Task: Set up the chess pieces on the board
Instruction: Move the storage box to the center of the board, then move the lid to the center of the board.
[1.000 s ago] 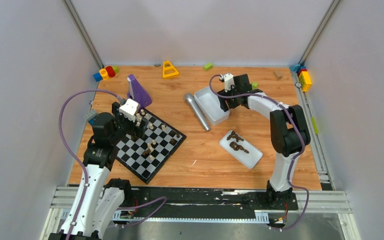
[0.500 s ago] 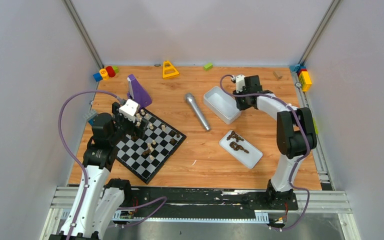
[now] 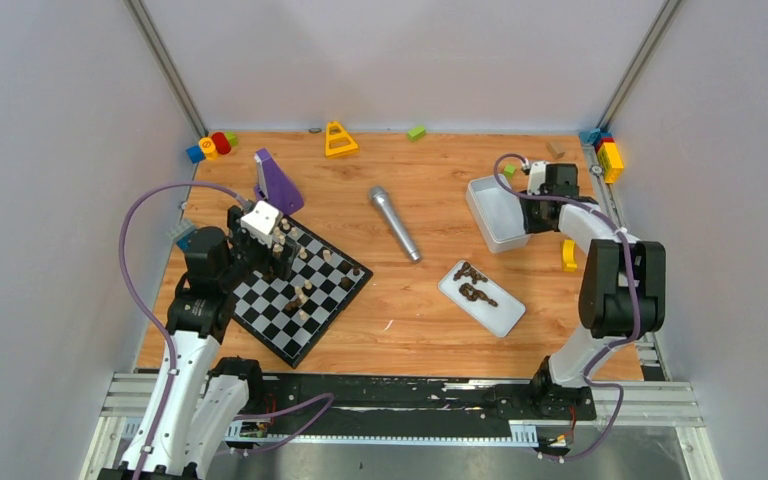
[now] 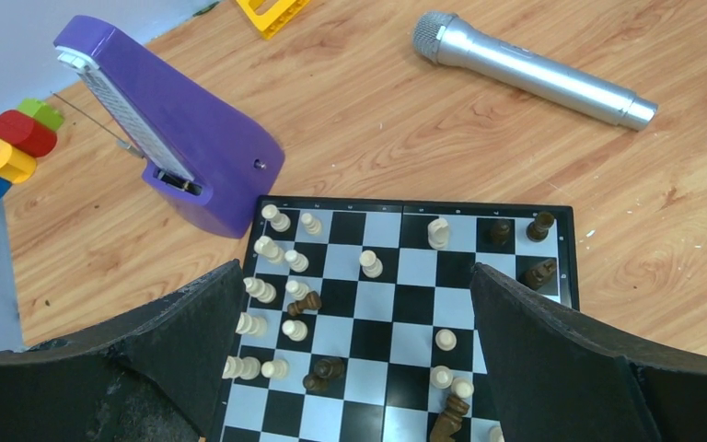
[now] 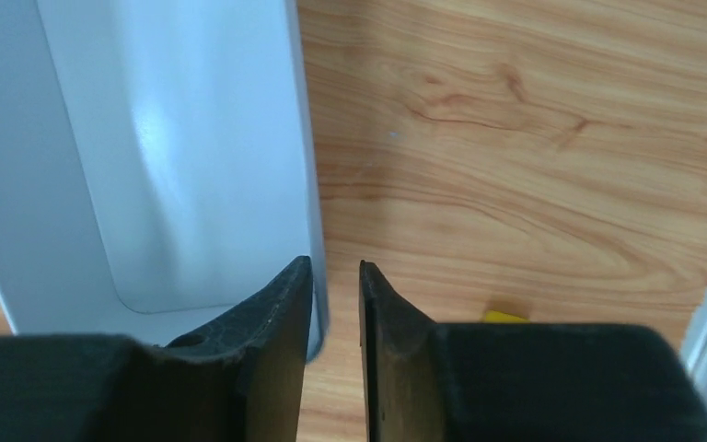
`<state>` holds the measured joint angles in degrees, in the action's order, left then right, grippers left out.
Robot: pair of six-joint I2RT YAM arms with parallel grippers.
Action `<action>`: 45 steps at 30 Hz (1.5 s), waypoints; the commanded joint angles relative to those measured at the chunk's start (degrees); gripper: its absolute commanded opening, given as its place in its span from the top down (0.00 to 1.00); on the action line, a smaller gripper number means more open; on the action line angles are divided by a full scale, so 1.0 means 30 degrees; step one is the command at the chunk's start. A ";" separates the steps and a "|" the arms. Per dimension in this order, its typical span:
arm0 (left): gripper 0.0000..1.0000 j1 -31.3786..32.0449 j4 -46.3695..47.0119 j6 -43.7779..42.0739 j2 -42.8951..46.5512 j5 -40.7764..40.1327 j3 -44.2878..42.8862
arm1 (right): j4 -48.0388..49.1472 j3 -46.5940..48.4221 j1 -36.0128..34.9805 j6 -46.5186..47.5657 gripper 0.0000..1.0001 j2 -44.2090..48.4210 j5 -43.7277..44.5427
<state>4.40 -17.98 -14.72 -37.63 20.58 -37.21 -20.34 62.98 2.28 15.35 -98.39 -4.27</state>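
Observation:
The board (image 3: 275,325) lies at the left, and it also shows in the left wrist view (image 4: 396,336). Cream pieces (image 4: 281,262) crowd its left side. A few dark pieces (image 4: 541,273) stand or lie among them and at its right edge. My left gripper (image 3: 278,250) hovers open and empty over the board (image 4: 354,276). More dark pieces (image 3: 472,283) lie in a flat white tray (image 3: 505,315). My right gripper (image 3: 530,208) is slightly open over the side wall of an empty deep white tray (image 3: 495,210). The wall (image 5: 318,230) lies between the right gripper's (image 5: 336,267) fingers.
A silver microphone (image 3: 394,223) lies mid-table. A purple metronome (image 3: 277,182) stands behind the board. A yellow block (image 3: 569,255) lies near the right arm. A yellow triangle (image 3: 339,138), a green block (image 3: 416,131) and toy blocks (image 3: 210,146) (image 3: 608,155) line the back edge.
My right gripper has carried the deep white tray to the right, from beside the microphone to the right side, and turned it. The left arm has barely moved.

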 commanded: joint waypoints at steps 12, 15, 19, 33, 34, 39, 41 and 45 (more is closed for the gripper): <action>0.00 -0.0127 0.0148 -0.0513 -0.0122 0.0574 0.0039 | -0.0839 -0.2024 -0.4176 0.1825 0.23 0.7425 -0.5650; 0.00 -0.0141 0.0108 -0.0498 -0.0157 0.0583 -0.0021 | -0.0824 -0.2455 -0.5919 0.2270 0.25 0.6924 -0.5694; 0.00 -0.0125 0.0065 -0.0560 -0.0214 0.0619 -0.0024 | -0.0838 -0.2540 -0.7794 0.2918 0.29 0.5435 -0.5361; 0.00 -0.0146 0.0069 -0.0714 -0.0266 0.0653 0.0061 | -0.1237 -0.2183 -1.1166 0.4696 0.44 0.1300 -0.2862; 0.00 -0.0134 0.0072 -0.0732 -0.0263 0.0661 0.0068 | -0.1379 -0.2379 -1.1151 0.4923 0.45 0.1401 -0.2616; 0.00 -0.0149 0.0074 -0.0797 -0.0239 0.0770 0.0113 | -0.2168 -0.3853 -1.1093 0.5619 0.52 0.2608 -0.1004; 0.00 -0.0131 0.0060 -0.0805 -0.0225 0.0814 0.0123 | -0.2456 -0.4384 -1.0836 0.5708 0.54 0.3226 -0.0476; 0.00 -0.0135 0.0024 -0.0821 -0.0216 0.0933 0.0128 | -0.2773 -0.5137 -0.9734 0.5828 0.55 0.4092 0.0982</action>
<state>4.40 -18.68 -16.01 -38.48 22.06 -37.10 -26.79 49.12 -29.95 30.89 -89.62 -7.70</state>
